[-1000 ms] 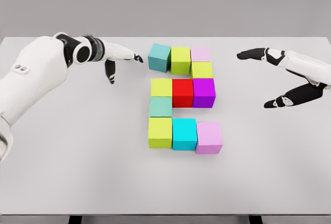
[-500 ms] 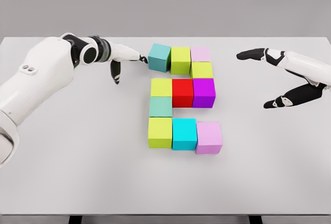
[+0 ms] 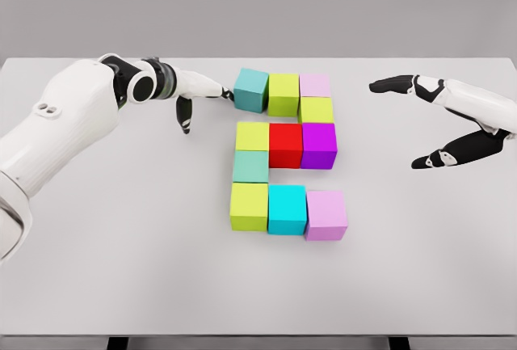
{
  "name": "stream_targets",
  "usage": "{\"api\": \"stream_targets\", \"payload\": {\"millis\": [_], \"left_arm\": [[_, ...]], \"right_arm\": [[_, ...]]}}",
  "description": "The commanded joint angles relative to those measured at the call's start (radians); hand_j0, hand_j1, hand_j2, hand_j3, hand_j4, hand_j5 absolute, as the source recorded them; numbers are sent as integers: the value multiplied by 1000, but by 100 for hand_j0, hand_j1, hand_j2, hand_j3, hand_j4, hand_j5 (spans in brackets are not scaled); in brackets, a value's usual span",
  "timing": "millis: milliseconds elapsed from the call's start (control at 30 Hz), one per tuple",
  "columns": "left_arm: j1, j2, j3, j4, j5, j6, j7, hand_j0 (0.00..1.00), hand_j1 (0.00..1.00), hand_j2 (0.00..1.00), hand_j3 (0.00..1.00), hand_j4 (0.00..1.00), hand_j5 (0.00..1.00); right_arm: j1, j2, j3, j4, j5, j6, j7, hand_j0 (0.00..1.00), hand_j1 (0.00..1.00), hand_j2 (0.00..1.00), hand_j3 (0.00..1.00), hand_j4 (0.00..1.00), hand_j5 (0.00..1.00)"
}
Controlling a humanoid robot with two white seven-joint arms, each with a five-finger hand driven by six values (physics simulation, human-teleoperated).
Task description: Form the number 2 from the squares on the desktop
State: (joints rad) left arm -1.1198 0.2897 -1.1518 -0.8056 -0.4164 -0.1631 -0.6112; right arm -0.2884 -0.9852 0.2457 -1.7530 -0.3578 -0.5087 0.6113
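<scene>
Left hand (image 3: 196,95) reaches flat across the white desktop (image 3: 121,237), fingers spread, holding nothing, one fingertip touching the teal cube (image 3: 251,89) at the figure's top-left corner. Risk: an off-centre push could twist that cube and shunt the lime cube (image 3: 283,94) beside it, skewing the top row. Right hand (image 3: 452,124) hovers open, well apart.

One head camera looks down and forward over the desk (image 3: 121,285) from its near edge; the far edge lies high; both near corners are cropped.
</scene>
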Motion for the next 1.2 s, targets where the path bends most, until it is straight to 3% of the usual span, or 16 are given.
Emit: {"api": "stream_targets", "payload": {"millis": [0, 733, 833, 900, 1000, 1033, 1067, 1100, 1167], "left_arm": [[0, 0, 1, -3, 1, -1, 0, 100, 100, 100, 100, 100, 100], [-5, 25, 6, -26, 5, -6, 0, 100, 100, 100, 100, 100, 100], [-5, 78, 63, -26, 8, -7, 0, 100, 100, 100, 100, 100, 100], [3, 126, 173, -29, 16, -96, 0, 100, 100, 100, 100, 100, 100], [51, 193, 400, -47, 97, -386, 0, 100, 100, 100, 100, 100, 100], [113, 259, 497, -108, 192, -448, 0, 100, 100, 100, 100, 100, 100], [165, 305, 550, -165, 260, -448, 0, 100, 100, 100, 100, 100, 100], [274, 374, 636, -257, 375, -448, 0, 100, 100, 100, 100, 100, 100], [434, 456, 759, -302, 527, -448, 0, 100, 100, 100, 100, 100, 100]], "right_arm": [[0, -1, 0, 0, -7, 3, 0, 100, 100, 100, 100, 100, 100], [-5, -1, 0, 0, -9, 4, 0, 100, 100, 100, 100, 100, 100], [-5, -1, 0, 0, -9, 4, 0, 100, 100, 100, 100, 100, 100], [-8, -1, 0, 0, -9, 4, 0, 100, 100, 100, 100, 100, 100], [-8, -1, 0, 0, -9, 4, 0, 100, 100, 100, 100, 100, 100], [-8, -1, 0, 0, -9, 4, 0, 100, 100, 100, 100, 100, 100], [-8, -1, 0, 0, -9, 4, 0, 100, 100, 100, 100, 100, 100], [-8, -1, 0, 0, -9, 4, 0, 100, 100, 100, 100, 100, 100], [-8, -1, 0, 0, -9, 4, 0, 100, 100, 100, 100, 100, 100]]}}
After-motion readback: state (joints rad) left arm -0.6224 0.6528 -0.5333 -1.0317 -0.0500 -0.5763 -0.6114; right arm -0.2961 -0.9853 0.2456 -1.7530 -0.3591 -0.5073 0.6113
